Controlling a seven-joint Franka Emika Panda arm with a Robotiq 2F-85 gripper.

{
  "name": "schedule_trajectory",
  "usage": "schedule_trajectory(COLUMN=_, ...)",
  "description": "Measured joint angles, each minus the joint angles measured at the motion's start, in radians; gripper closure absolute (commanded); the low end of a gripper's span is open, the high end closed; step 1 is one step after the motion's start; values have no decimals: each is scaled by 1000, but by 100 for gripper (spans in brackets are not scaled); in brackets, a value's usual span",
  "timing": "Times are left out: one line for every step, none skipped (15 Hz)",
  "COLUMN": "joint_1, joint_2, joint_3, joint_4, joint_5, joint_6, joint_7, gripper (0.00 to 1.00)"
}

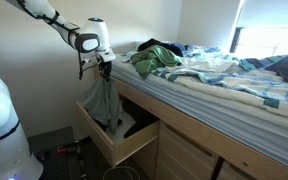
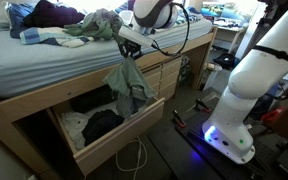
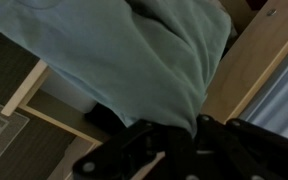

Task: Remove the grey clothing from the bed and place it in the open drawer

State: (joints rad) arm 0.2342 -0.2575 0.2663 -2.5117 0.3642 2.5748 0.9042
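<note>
Claw: your gripper (image 2: 132, 50) is clamped on the top of the grey clothing (image 2: 129, 88).
Clothing: it hangs clear of the bed (image 1: 224, 95), with its lower end over the open drawer (image 2: 124, 137); you cannot tell if it touches inside.
Aim: centre the hanging cloth over the dark clothes (image 2: 102, 122) in the drawer, away from the front rim.
Descent: lower until the fabric pools, and only then release.
Risk: a tail left draped over the rim.

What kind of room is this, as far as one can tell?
Probably a bedroom: a bed with rumpled bedding, clothes piled on it, and an open drawer below.
</note>
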Motion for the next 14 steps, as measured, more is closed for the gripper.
schedule_trajectory(joint_1=0, joint_2=18, joint_3=2, joint_4=-10, joint_5=0, joint_6=33, joint_7=0, gripper=97)
schedule_trajectory(joint_1=0, joint_2=37, joint_3=5, joint_4=-19, joint_5=0, joint_6=71, joint_7=0, gripper=97)
schedule_trajectory(joint_1=0, joint_2=57, joint_3=8, joint_4=-25, joint_5=0, joint_6=108, joint_7=0, gripper=90)
schedule_trajectory(joint_1=1, joint_2=72, joint_3=9, joint_4=-26, joint_5=0, joint_6=119, joint_7=0, gripper=90)
schedule_trajectory(joint_1=1, joint_2=79, joint_3=9, joint_4=-26, joint_5=0, joint_6=119, joint_7=0, gripper=90)
schedule_trajectory(joint_1=1, joint_2=80, joint_3=9, joint_4=-26, joint_5=0, joint_6=118, joint_7=0, gripper=90)
schedule_trajectory(joint_1=1, joint_2=79, joint_3=9, joint_4=-26, joint_5=0, joint_6=118, joint_7=0, gripper=90)
schedule_trajectory(joint_1=1, joint_2=78, joint_3=8, joint_4=-26, joint_5=0, joint_6=118, joint_7=0, gripper=97)
schedule_trajectory(joint_1=1, joint_2=78, joint_3=8, joint_4=-26, joint_5=0, joint_6=118, joint_7=0, gripper=97)
schedule_trajectory(joint_1=1, joint_2=80, joint_3=8, joint_4=-26, joint_5=0, joint_6=118, joint_7=0, gripper=97)
schedule_trajectory(joint_1=2, joint_2=81, joint_3=8, joint_4=-26, joint_5=0, joint_6=118, joint_7=0, gripper=97)
schedule_trajectory(joint_1=2, joint_2=83, joint_3=9, joint_4=-26, joint_5=0, joint_6=122, joint_7=0, gripper=97)
schedule_trajectory(joint_1=2, joint_2=89, joint_3=9, joint_4=-26, joint_5=7, joint_6=139, joint_7=0, gripper=97)
schedule_trajectory(joint_1=3, joint_2=102, joint_3=8, joint_4=-26, joint_5=21, joint_6=170, joint_7=0, gripper=97)
